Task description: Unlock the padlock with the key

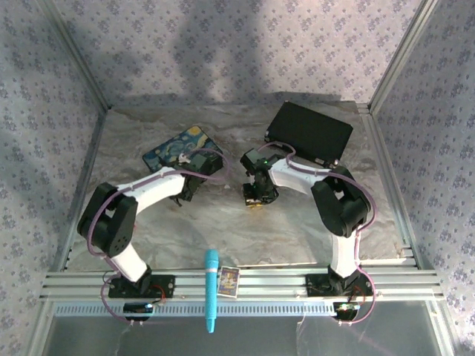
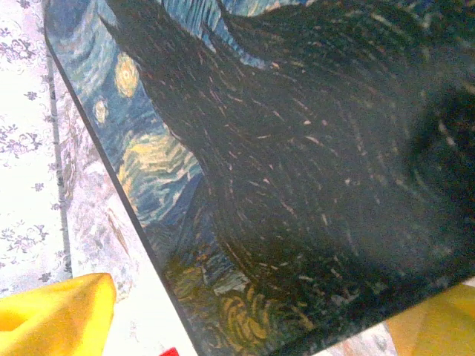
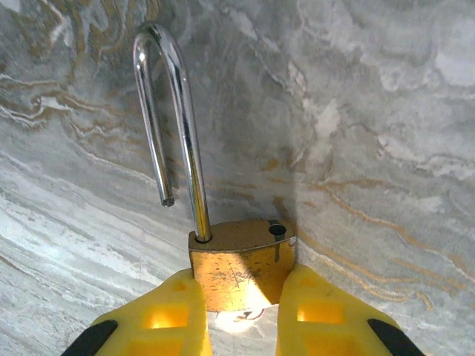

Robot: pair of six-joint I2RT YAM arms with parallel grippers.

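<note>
Right gripper (image 3: 241, 300) was clamped tight on the padlock (image 3: 239, 261), two yellow fingers (image 3: 174, 319) pinching the brass body from either side, the gap between them no wider than the lock itself. The lock stood on end over the marbled table (image 3: 386, 133), its body low in the grip and its shackle (image 3: 182, 111) pointing up toward the wrist camera. And that shackle was out! One leg sat in the body. The other hung free beside it, its cut end well clear of the dark hole in the top of the body. The brass face was scratched and scuffed.

From the top camera the lock was a small gold speck under the right gripper, mid-table, on the near side of the black case (image 1: 308, 133). Over on the other side, the left gripper (image 1: 194, 178) hovered at the near right side of the tin (image 1: 178, 148). Its jaws were spread wide, out to the two bottom corners of its wrist view, with the starry lid beneath. Whether they touched it, I couldn't tell. A cyan stick (image 1: 211, 291) lay across the front rail (image 1: 297, 282).
</note>
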